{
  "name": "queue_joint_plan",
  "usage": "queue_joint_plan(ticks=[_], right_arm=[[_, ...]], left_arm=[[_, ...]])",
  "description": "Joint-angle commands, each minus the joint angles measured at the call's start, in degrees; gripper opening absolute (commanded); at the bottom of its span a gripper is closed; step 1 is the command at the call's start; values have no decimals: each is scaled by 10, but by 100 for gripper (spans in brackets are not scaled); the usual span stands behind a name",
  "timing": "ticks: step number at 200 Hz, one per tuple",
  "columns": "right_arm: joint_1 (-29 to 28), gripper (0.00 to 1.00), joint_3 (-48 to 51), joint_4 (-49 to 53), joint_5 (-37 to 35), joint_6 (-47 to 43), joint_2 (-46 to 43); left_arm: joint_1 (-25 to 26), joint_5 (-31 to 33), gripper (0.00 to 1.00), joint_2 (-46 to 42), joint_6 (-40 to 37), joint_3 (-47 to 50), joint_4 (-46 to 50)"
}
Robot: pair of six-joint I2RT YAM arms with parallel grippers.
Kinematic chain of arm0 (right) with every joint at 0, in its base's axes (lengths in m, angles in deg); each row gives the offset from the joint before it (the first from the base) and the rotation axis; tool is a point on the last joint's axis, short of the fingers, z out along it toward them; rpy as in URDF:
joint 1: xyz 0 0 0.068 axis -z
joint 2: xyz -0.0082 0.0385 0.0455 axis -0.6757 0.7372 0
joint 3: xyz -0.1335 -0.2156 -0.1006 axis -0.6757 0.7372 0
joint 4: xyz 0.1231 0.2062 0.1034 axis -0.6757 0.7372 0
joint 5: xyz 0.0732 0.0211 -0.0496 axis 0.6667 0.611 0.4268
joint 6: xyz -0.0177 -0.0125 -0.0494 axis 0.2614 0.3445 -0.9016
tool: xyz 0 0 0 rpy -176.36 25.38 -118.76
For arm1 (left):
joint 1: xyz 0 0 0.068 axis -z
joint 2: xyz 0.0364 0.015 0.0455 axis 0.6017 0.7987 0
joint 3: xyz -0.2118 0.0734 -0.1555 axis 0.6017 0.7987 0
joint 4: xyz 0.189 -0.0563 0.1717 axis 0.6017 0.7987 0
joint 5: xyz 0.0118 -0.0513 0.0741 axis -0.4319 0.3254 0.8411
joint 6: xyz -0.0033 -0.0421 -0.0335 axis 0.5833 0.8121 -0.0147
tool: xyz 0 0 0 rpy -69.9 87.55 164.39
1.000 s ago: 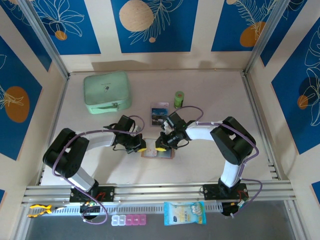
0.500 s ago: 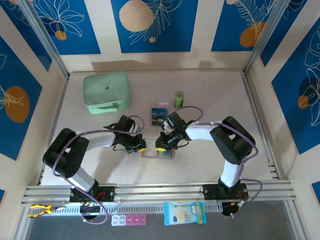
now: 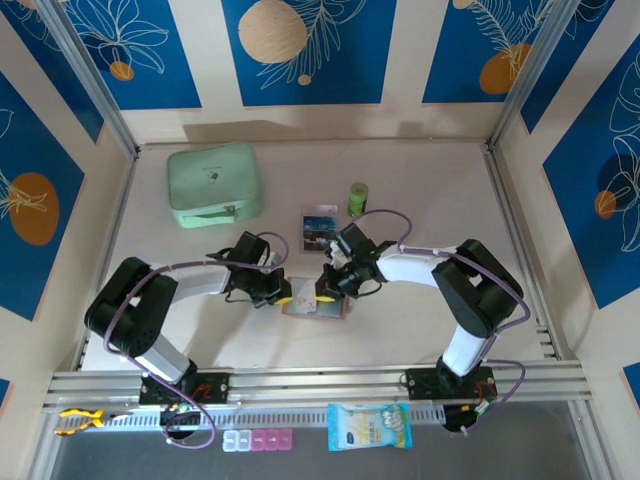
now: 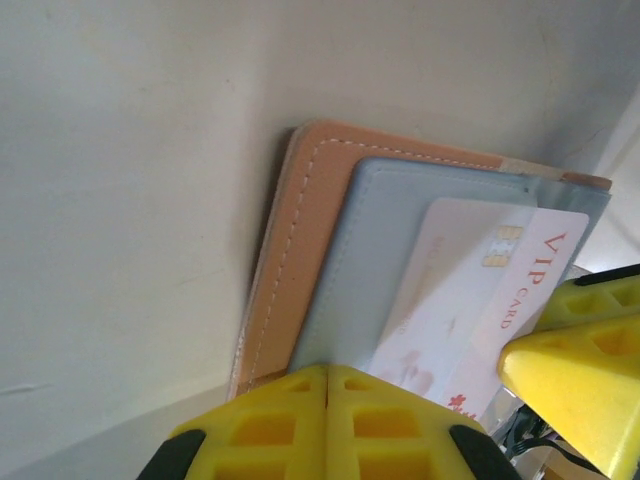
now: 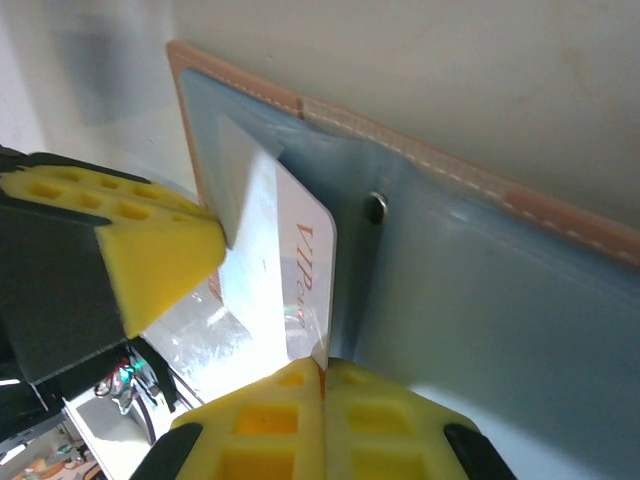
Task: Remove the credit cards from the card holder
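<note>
The tan card holder point(image 3: 316, 308) lies open on the table between both grippers, its grey pockets point(image 4: 365, 260) facing up. A white credit card point(image 5: 285, 265) printed "VIP" sticks partway out of a pocket. My right gripper point(image 5: 322, 365) is shut on that card's edge, right beside the holder point(image 5: 480, 290). My left gripper point(image 4: 327, 372) is shut, fingertips together against the holder's tan border point(image 4: 300, 240), beside the white card point(image 4: 470, 290). From above, the left gripper point(image 3: 284, 298) and right gripper point(image 3: 323, 296) sit close together. A blue and dark card point(image 3: 319, 226) lies flat behind them.
A mint-green zip case point(image 3: 214, 185) sits at the back left and a small green cylinder point(image 3: 357, 198) stands behind the right gripper. A snack packet point(image 3: 369, 426) and pill boxes point(image 3: 258, 439) lie off the table's near edge.
The right gripper's fingers have closed fully onto the white card. The right arm's elbow has shifted slightly to the right. The left arm has stayed put.
</note>
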Motion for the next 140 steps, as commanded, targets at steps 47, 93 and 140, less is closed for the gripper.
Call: queue_joint_plan(ticks=[47, 93, 140], right_arm=[[15, 2, -30, 146, -27, -63, -35], [14, 2, -45, 184, -29, -70, -42], [6, 2, -65, 186, -27, -65, -39]], left_arm=[[3, 28, 0, -8, 10, 29, 20], [2, 27, 0, -27, 26, 44, 6], [3, 23, 0, -30, 31, 49, -1]])
